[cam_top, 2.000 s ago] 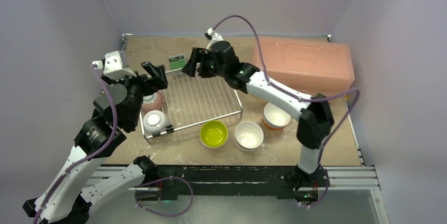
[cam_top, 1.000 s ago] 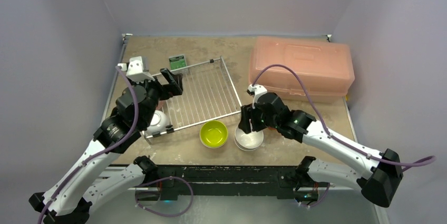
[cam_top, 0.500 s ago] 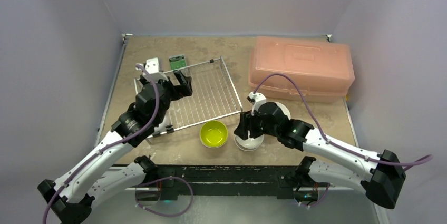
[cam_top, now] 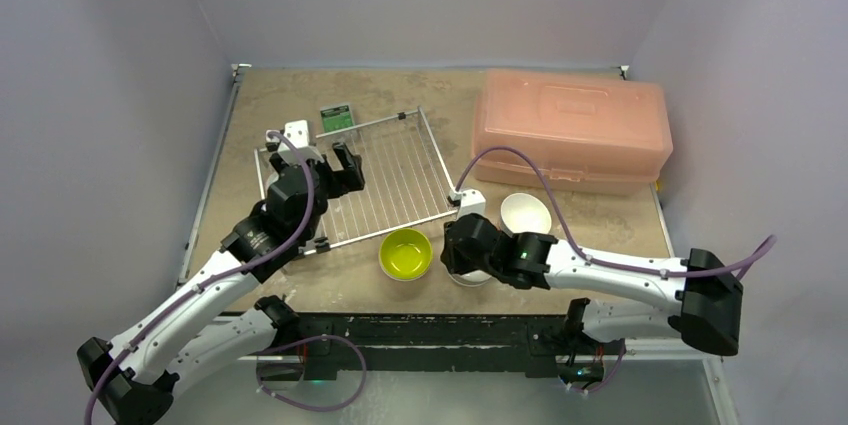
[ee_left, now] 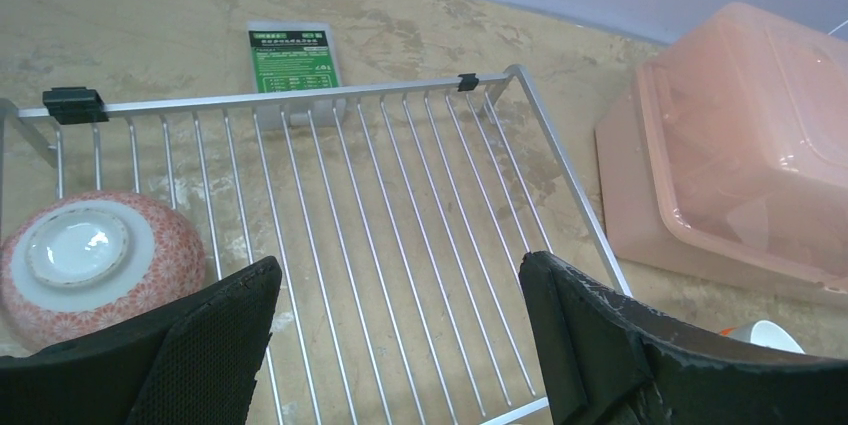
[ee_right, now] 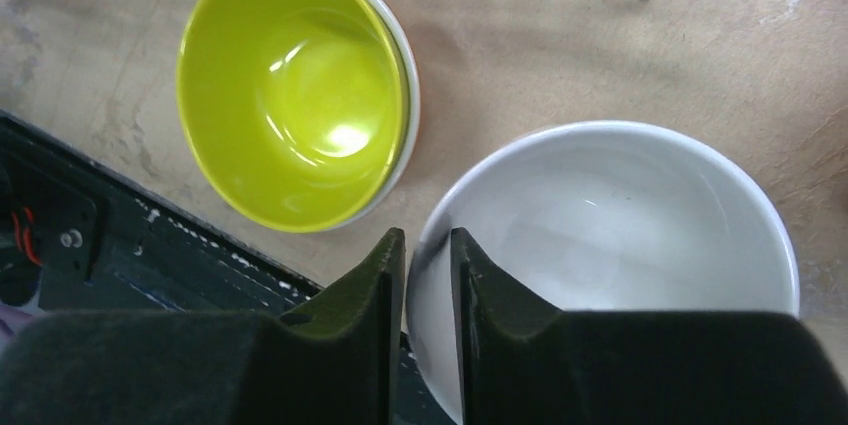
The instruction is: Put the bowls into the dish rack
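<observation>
the right arm has swung off the far edge of the dish rack and dropped low over the worktop. its right tool now pinches the rim of the white bowl, one finger inside, one outside. that bowl rests on the worktop just beside the lime-green bowl, so the grasp looks made and the lift to the rack is yet to do. the left arm has come in over the rack, its left tool spread wide, holding nothing.

the pink box is translucent plastic with rounded corners. the rack is thin silver wire in parallel bars, low-sided. both near bowls are glossy and smooth; the lime one seems nested in a white-rimmed bowl. a patterned bowl, red floral outside, lies upturned at the rack's left end.
</observation>
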`<move>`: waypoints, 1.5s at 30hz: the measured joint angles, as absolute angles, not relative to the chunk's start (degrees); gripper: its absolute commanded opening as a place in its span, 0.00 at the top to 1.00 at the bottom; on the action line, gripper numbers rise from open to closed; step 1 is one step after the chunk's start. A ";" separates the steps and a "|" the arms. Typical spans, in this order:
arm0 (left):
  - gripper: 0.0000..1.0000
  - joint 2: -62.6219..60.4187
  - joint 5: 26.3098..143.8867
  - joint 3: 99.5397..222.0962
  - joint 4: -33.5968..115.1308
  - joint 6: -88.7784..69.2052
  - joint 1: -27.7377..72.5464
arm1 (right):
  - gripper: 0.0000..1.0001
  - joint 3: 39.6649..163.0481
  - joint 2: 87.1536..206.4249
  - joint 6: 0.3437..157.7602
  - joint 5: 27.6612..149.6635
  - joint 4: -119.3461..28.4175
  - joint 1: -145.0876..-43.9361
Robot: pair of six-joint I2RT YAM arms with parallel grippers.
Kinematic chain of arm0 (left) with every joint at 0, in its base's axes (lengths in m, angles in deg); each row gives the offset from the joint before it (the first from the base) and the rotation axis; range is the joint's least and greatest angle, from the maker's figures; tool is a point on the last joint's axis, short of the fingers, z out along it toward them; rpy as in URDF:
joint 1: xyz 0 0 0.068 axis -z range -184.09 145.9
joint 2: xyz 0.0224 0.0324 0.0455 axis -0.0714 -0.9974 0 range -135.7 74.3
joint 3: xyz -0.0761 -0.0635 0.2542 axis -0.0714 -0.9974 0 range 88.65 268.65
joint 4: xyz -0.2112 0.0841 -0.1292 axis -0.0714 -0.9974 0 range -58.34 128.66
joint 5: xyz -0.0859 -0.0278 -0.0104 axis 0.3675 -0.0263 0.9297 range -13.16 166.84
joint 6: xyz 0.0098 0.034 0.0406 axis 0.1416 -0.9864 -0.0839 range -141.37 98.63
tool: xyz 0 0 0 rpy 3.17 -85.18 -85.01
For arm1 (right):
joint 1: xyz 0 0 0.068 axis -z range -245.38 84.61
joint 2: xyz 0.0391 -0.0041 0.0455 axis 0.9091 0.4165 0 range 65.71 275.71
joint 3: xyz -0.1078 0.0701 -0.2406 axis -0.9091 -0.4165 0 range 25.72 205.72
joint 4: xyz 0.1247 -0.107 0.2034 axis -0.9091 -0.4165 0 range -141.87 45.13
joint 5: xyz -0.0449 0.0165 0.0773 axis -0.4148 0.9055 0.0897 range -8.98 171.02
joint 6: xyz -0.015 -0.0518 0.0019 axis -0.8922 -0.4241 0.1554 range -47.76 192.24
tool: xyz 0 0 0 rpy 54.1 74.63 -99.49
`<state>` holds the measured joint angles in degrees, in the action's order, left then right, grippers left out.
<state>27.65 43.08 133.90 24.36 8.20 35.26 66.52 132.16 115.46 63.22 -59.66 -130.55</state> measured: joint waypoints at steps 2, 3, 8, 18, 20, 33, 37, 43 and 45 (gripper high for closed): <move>0.11 28.15 42.58 133.73 24.31 7.93 35.26 | 0.95 67.85 133.17 116.18 61.49 -60.20 -131.49; 0.11 28.22 42.38 133.73 24.47 7.89 35.26 | 1.00 68.44 133.59 116.57 60.79 -60.92 -131.86; 0.11 28.24 41.48 133.73 24.27 7.71 35.26 | 1.00 71.17 134.04 116.99 57.67 -63.44 -133.02; 0.12 28.26 38.34 134.87 19.40 9.53 35.26 | 1.00 75.39 134.66 118.41 54.87 -68.62 -134.38; 0.12 28.33 37.59 135.50 18.22 9.75 35.26 | 1.00 76.35 133.85 118.08 54.78 -68.94 -134.75; 0.12 30.06 38.16 137.86 10.94 13.55 35.26 | 1.00 80.35 127.36 109.03 59.61 -55.55 -135.43; 0.13 30.03 36.30 142.32 9.67 13.48 35.26 | 1.00 84.75 135.79 105.97 62.96 -51.63 -133.46; 0.13 32.68 31.08 147.00 9.63 12.81 35.26 | 1.00 93.64 150.22 105.47 75.11 -43.74 -123.86; 0.13 33.81 29.62 148.11 9.21 12.02 35.26 | 1.00 96.88 154.87 105.78 78.91 -41.65 -120.91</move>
